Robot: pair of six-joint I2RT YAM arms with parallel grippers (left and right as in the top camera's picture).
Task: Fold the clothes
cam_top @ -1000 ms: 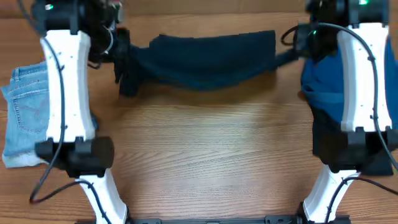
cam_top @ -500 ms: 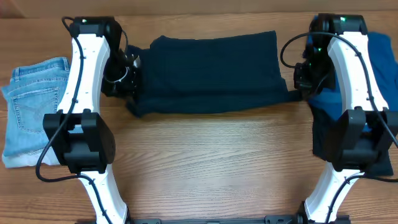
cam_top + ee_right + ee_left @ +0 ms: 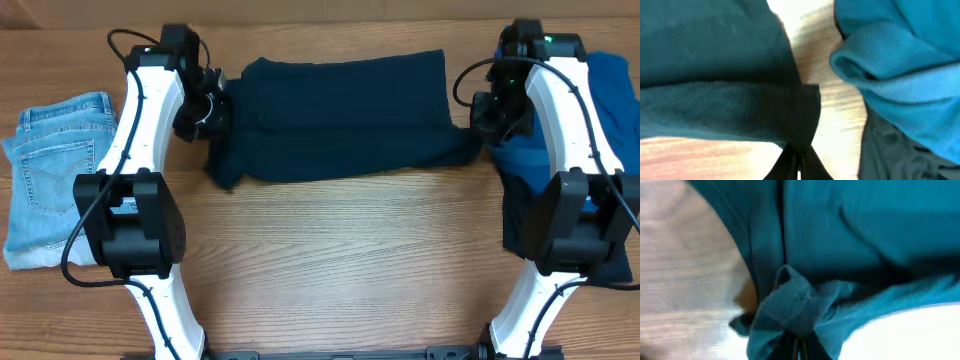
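A dark navy garment (image 3: 345,115) lies spread across the far middle of the table, folded into a wide band. My left gripper (image 3: 212,112) is shut on its left edge; the left wrist view shows bunched cloth (image 3: 800,305) pinched between the fingers (image 3: 799,347). My right gripper (image 3: 487,128) is shut on the garment's right lower corner; the right wrist view shows the dark corner (image 3: 800,120) pinched in the fingers (image 3: 799,165).
Folded light blue jeans (image 3: 55,175) lie at the left edge. A pile of bright blue cloth (image 3: 605,100) over a dark garment (image 3: 520,215) sits at the right, under the right arm; it shows in the right wrist view (image 3: 900,75).
Both grippers brought the lifted garment down toward me and still hold its near edge above the table. Since half a second ago both hands moved down, and the near edge came lower.
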